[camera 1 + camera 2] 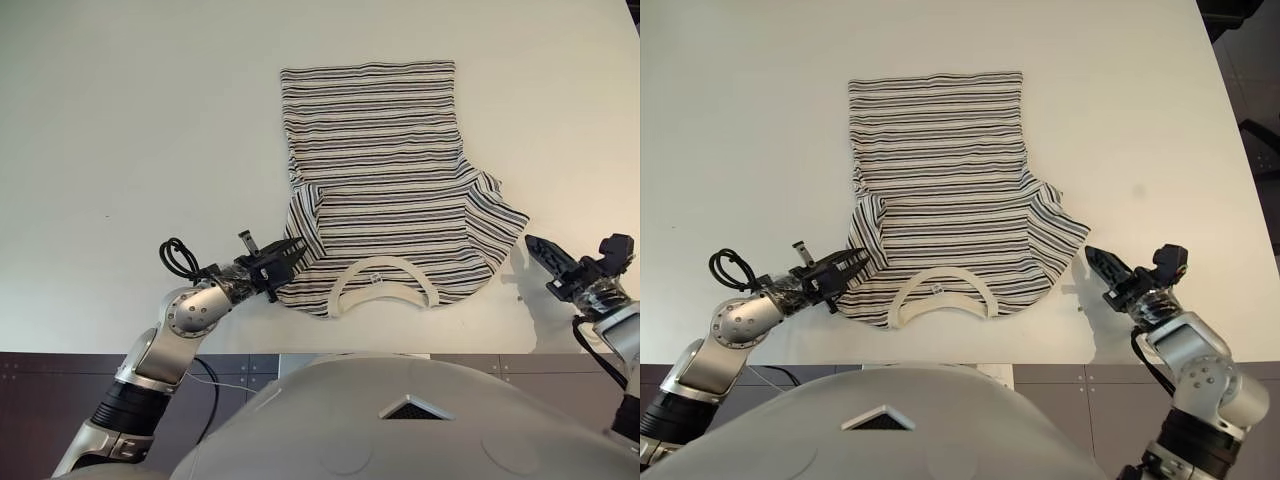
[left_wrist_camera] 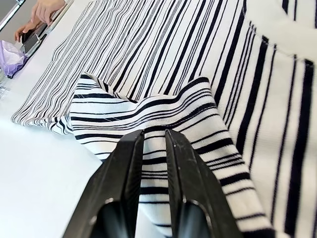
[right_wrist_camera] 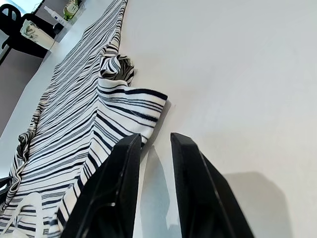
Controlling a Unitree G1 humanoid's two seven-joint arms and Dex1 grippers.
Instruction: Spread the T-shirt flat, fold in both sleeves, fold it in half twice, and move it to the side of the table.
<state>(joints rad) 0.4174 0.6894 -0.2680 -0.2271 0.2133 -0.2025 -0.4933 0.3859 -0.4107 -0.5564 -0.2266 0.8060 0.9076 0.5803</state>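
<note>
From the head views, the striped T-shirt (image 1: 385, 170) lies on the white desk (image 1: 120, 120), a little toward the robot's right, with its pale collar (image 1: 385, 285) at the near edge and its hem on the far side. The right sleeve (image 1: 497, 215) sticks out rumpled, while on the left side the cloth is doubled over itself along the edge. The left end effector (image 1: 290, 252) sits low at the shirt's near left shoulder, touching the fabric. The right end effector (image 1: 535, 247) is just off the right sleeve, over bare desk and apart from the cloth. In the left wrist view, the two black fingers (image 2: 130, 168) stand almost closed, with only a narrow slot between them. Striped cloth fills that slot and lies unpinched under and ahead of the tips, so this end effector does not yet have hold of the shirt. In the right wrist view, the fingers (image 3: 190, 173) are parted by a small gap with the desk showing through it. They grip nothing, and the sleeve's edge lies just beside the tips.
</note>
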